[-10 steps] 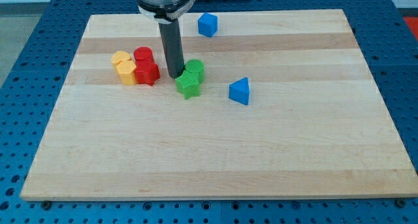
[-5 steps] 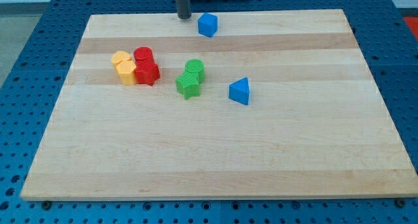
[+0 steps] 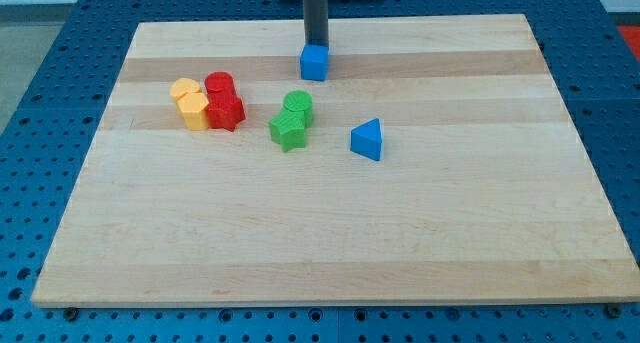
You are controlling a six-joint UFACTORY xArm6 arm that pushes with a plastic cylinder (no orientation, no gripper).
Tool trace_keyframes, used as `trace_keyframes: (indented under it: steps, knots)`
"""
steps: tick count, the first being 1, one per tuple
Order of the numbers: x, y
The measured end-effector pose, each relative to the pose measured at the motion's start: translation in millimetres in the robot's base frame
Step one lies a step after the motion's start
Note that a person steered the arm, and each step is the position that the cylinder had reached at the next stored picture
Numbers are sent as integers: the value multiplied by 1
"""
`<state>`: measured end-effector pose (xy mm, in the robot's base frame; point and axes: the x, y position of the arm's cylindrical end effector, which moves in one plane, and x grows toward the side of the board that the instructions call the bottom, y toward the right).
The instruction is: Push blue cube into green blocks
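The blue cube [image 3: 314, 62] sits near the top middle of the wooden board [image 3: 330, 233]. My tip [image 3: 316, 45] is right behind it, touching its top side. Two green blocks lie below and slightly left of the cube: a green cylinder [image 3: 298, 106] and a green star-shaped block [image 3: 288, 131], touching each other. A gap of bare board separates the blue cube from the green cylinder.
A blue triangular block [image 3: 367, 140] lies right of the green blocks. At the left, two yellow blocks [image 3: 189, 102] touch two red blocks [image 3: 223, 100] in a cluster.
My tip moved from beside the green blocks up to the board's top edge, then right to behind the blue cube. The cube has shifted down and slightly left.
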<state>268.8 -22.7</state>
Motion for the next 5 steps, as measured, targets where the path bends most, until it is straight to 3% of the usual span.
trace_keyframes:
  steps: [2,3,5]
  knots:
    - [55,0]
    - [57,8]
    - [77,102]
